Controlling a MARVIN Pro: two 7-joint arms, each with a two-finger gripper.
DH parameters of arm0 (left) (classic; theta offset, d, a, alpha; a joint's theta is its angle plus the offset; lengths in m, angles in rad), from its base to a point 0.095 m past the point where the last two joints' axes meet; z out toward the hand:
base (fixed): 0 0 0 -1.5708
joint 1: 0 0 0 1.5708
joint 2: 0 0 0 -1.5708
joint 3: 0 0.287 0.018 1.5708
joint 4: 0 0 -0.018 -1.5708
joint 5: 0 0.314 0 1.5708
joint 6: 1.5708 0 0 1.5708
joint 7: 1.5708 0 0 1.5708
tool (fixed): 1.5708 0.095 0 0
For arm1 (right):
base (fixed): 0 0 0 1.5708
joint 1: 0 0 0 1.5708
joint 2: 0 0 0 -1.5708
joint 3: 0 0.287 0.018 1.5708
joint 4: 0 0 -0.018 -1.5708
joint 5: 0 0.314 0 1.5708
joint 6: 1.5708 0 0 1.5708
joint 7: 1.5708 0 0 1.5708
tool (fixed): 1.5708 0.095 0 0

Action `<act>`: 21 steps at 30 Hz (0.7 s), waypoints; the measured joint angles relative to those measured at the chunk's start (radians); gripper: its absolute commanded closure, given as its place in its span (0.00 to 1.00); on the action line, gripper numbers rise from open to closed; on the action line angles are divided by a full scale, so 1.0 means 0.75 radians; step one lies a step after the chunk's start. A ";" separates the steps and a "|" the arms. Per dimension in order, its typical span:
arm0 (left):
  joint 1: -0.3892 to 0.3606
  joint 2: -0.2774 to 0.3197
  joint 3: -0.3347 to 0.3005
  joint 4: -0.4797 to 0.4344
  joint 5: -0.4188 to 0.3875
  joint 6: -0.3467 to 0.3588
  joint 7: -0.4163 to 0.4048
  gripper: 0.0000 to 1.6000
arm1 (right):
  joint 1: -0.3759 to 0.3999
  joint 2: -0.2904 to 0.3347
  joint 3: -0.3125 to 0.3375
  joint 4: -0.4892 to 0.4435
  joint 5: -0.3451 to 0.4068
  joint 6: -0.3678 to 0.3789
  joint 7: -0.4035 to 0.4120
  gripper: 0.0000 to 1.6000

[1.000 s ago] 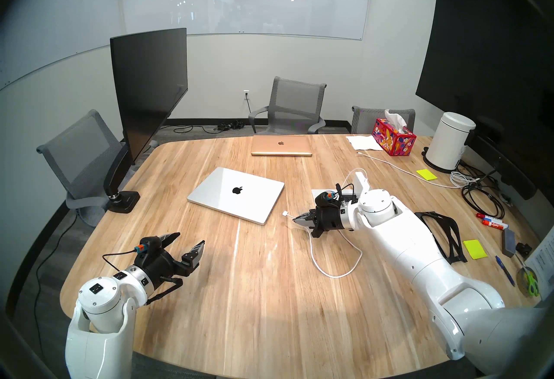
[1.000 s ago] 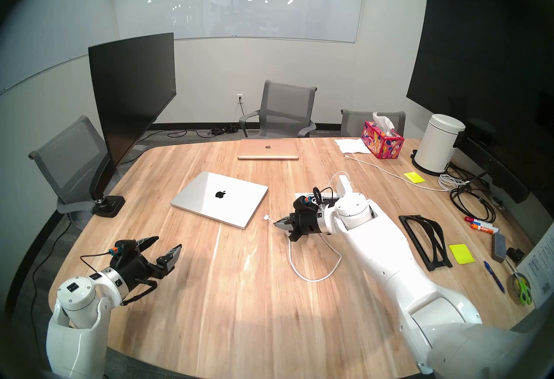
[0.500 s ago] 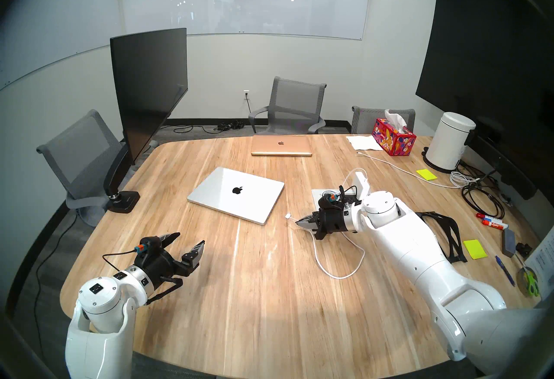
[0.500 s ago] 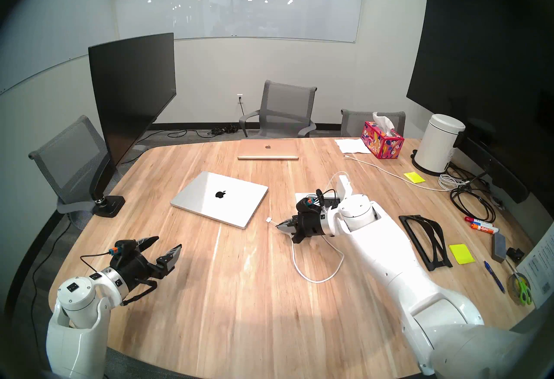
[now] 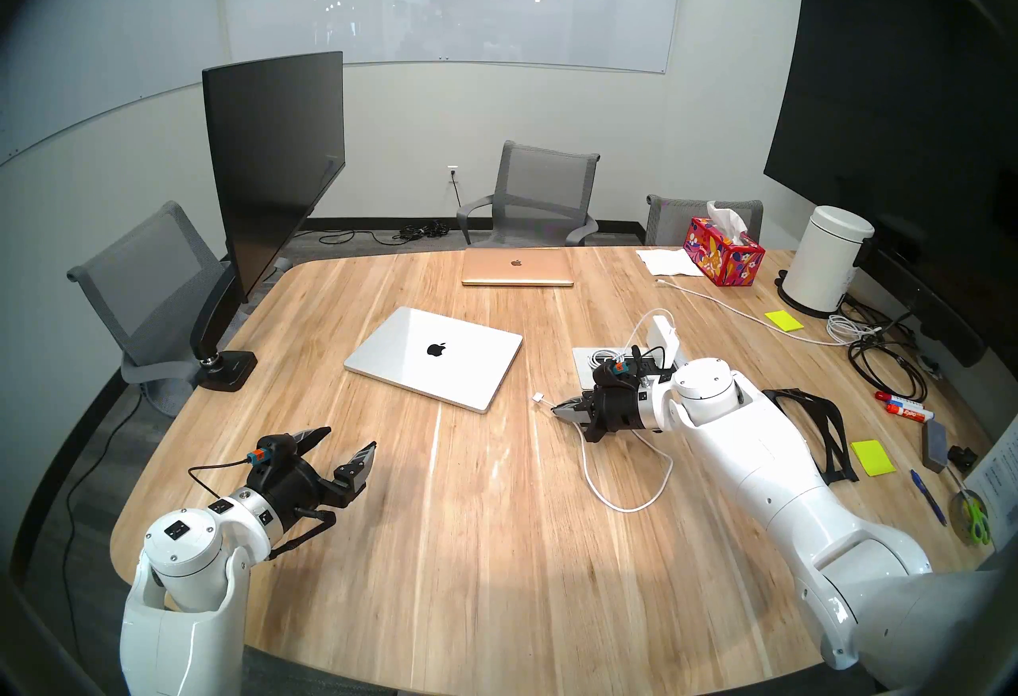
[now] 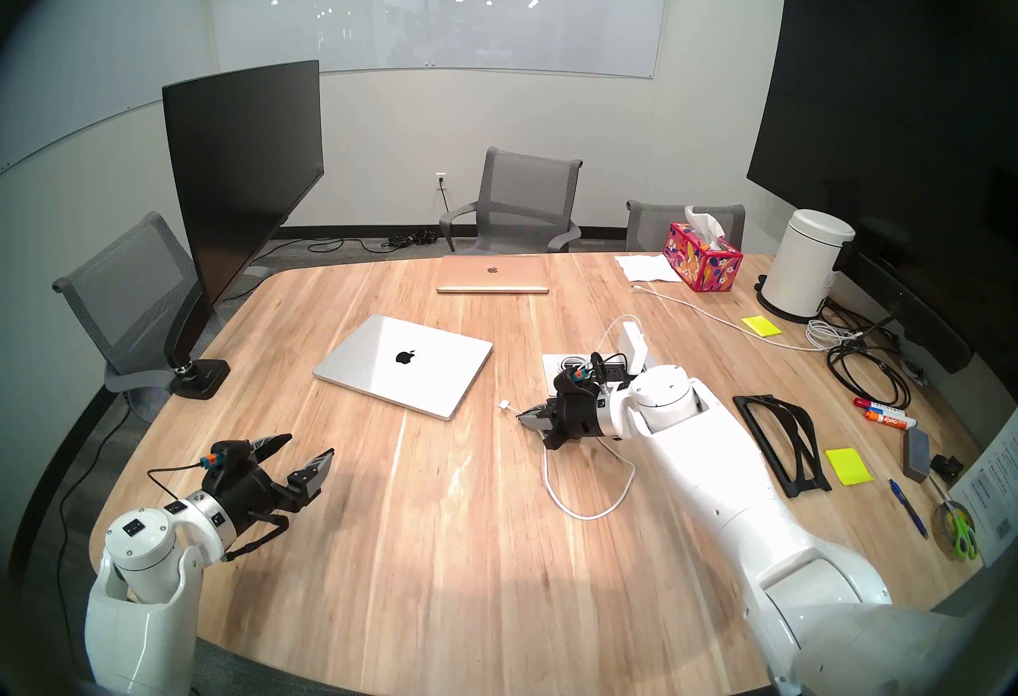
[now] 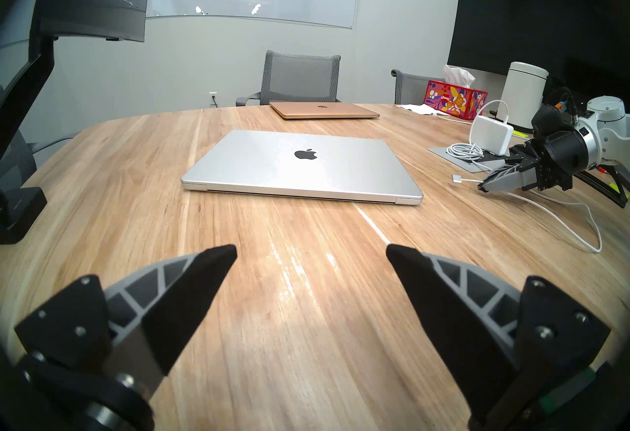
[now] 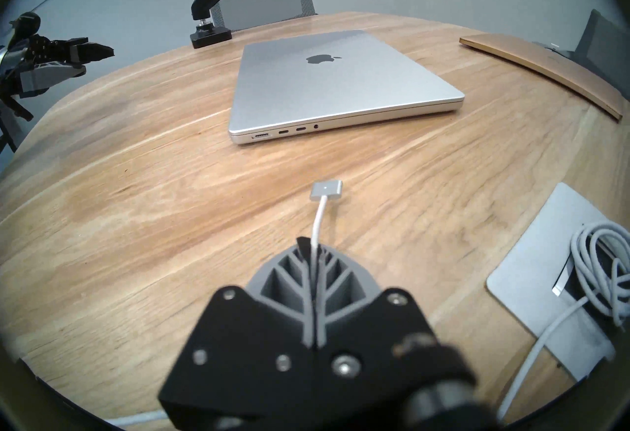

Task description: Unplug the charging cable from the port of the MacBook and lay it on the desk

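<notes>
Cable: charging cable (image 8: 317,222) pinched just behind its flat plug (image 8: 326,190) by the right gripper (image 8: 312,249), jaws pressed together on the white cord. Plug free of the MacBook (image 8: 337,86), near its port edge but apart, low over the wood-grain counter (image 8: 143,201); contact with the wood hard to tell. Slack looped on the counter beneath the right arm, leading back to the white power brick (image 5: 662,336) beside the grey outlet plate (image 8: 531,270). Left gripper (image 7: 311,258) low over the near counter, jaws spread wide, empty. Lid of the MacBook closed.
</notes>
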 measured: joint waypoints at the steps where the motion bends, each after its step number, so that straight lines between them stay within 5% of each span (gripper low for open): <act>1: 0.000 0.000 0.000 0.000 0.000 0.000 0.000 0.00 | -0.006 0.003 0.005 -0.003 0.002 0.000 -0.001 1.00; 15: 0.000 0.000 0.000 0.000 0.000 0.000 0.000 0.00 | -0.065 0.047 0.066 -0.042 0.024 -0.009 0.009 1.00; 18: 0.000 0.000 0.000 0.000 0.000 0.000 0.000 0.00 | -0.067 0.055 0.074 -0.045 0.025 -0.011 0.018 0.70; 21: 0.000 0.000 0.000 0.000 0.000 0.000 0.000 0.00 | -0.068 0.060 0.080 -0.047 0.025 -0.012 0.027 0.62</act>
